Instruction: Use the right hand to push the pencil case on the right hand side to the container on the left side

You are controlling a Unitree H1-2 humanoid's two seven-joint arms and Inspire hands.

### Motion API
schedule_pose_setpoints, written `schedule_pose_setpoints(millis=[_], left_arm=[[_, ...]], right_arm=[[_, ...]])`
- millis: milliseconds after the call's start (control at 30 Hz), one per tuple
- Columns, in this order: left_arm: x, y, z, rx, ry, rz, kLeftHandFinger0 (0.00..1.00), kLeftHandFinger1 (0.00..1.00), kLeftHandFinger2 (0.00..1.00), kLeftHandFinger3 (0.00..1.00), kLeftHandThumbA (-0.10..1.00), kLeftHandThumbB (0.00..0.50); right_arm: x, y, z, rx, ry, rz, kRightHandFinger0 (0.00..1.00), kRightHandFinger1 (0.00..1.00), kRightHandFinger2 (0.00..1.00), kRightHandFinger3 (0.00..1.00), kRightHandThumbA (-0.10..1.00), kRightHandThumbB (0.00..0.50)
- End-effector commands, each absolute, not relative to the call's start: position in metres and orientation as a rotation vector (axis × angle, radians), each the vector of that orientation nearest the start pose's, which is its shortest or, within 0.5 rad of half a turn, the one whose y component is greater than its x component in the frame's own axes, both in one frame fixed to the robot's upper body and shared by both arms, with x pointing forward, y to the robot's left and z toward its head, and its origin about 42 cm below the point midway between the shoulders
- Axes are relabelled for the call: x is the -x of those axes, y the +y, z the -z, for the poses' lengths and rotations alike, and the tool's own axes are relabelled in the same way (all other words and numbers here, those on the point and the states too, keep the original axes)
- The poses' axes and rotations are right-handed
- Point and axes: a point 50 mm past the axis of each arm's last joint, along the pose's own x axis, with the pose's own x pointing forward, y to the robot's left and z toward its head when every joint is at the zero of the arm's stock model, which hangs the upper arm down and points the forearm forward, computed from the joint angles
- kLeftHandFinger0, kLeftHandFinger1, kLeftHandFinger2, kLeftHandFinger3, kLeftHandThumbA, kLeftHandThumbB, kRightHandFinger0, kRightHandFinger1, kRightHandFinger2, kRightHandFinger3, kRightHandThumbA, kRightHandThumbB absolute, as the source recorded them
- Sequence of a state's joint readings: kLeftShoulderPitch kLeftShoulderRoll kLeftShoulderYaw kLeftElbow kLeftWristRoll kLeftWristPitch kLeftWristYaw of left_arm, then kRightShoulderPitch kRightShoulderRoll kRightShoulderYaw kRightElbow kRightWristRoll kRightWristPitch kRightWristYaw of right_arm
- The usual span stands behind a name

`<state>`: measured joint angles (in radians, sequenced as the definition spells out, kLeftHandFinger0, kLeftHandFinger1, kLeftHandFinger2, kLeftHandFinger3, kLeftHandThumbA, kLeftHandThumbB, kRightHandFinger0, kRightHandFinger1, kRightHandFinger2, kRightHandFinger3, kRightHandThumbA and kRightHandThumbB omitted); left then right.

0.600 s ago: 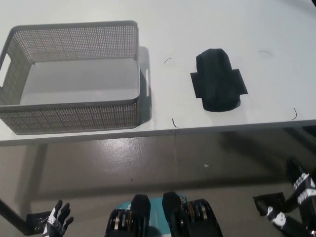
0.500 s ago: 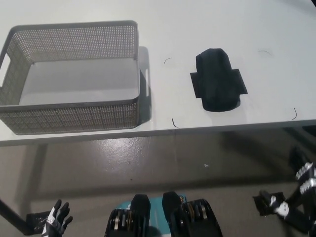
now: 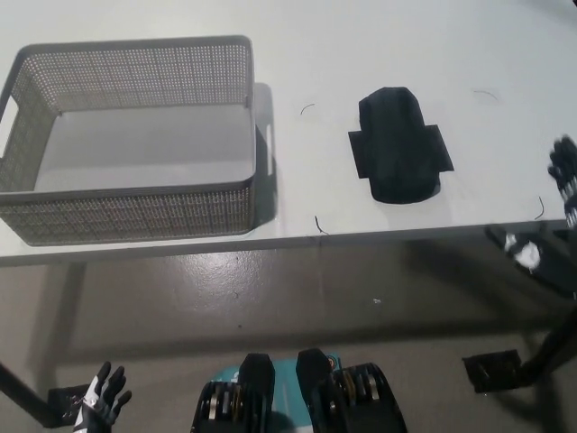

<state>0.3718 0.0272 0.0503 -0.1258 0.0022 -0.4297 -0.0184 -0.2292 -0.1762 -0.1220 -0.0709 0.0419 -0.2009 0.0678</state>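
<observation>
On the white table (image 3: pixel 379 54), the black pencil case (image 3: pixel 398 146) lies right of centre, near the front edge, with bare tabletop between it and the grey mesh basket (image 3: pixel 135 212) at the left. At the table's right front edge the black right hand (image 3: pixel 552 225) hangs with fingers spread, holding nothing. Low at the left, the white left hand (image 3: pixel 102 400) rests, fingers apart.

The container (image 3: pixel 135 144) sits on the surface (image 3: pixel 361 54). The pencil case (image 3: pixel 398 146) lies on the surface too, to the right of the container and apart from it. The right hand (image 3: pixel 552 225) is further right, at the surface's near edge.
</observation>
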Motion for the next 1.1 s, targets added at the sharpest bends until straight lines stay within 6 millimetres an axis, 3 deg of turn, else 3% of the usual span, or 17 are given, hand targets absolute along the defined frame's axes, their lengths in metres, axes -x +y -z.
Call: schedule_pose_setpoints(millis=[0,167,267,433,533,633,1067], left_arm=[[-0.155,0.249,-0.096,-0.076,-0.276,-0.065,1.0,1.0,1.0,1.0,1.0,0.078],[-0.17,0.246,-0.104,-0.085,-0.311,-0.02,1.0,1.0,1.0,1.0,1.0,0.024],[-0.184,0.245,-0.109,-0.09,-0.323,-0.024,1.0,1.0,1.0,1.0,1.0,0.072],[-0.204,0.245,-0.116,-0.098,-0.358,-0.022,1.0,1.0,1.0,1.0,1.0,0.071],[-0.208,0.244,-0.116,-0.095,-0.359,-0.021,1.0,1.0,1.0,1.0,1.0,0.073],[-0.209,0.241,-0.116,-0.091,-0.357,-0.017,1.0,1.0,1.0,1.0,1.0,0.101],[-0.2,0.235,-0.119,-0.075,-0.37,0.008,1.0,1.0,1.0,1.0,1.0,0.096]], right_arm=[[-0.377,-0.276,-0.232,0.112,-0.513,-0.011,1.0,1.0,1.0,1.0,1.0,0.17],[-0.414,-0.268,-0.242,0.1,-0.503,-0.025,1.0,1.0,1.0,1.0,1.0,0.166],[-0.438,-0.262,-0.249,0.095,-0.497,-0.02,1.0,1.0,1.0,1.0,1.0,0.169],[-0.47,-0.248,-0.258,0.086,-0.472,-0.024,1.0,1.0,1.0,1.0,1.0,0.147],[-0.483,-0.244,-0.26,0.078,-0.446,-0.03,1.0,1.0,1.0,1.0,1.0,0.169],[-0.5,-0.239,-0.265,0.065,-0.421,-0.043,1.0,1.0,1.0,1.0,1.0,0.123],[-0.566,-0.226,-0.282,0.012,-0.257,-0.035,1.0,1.0,1.0,1.0,1.0,0.224]])
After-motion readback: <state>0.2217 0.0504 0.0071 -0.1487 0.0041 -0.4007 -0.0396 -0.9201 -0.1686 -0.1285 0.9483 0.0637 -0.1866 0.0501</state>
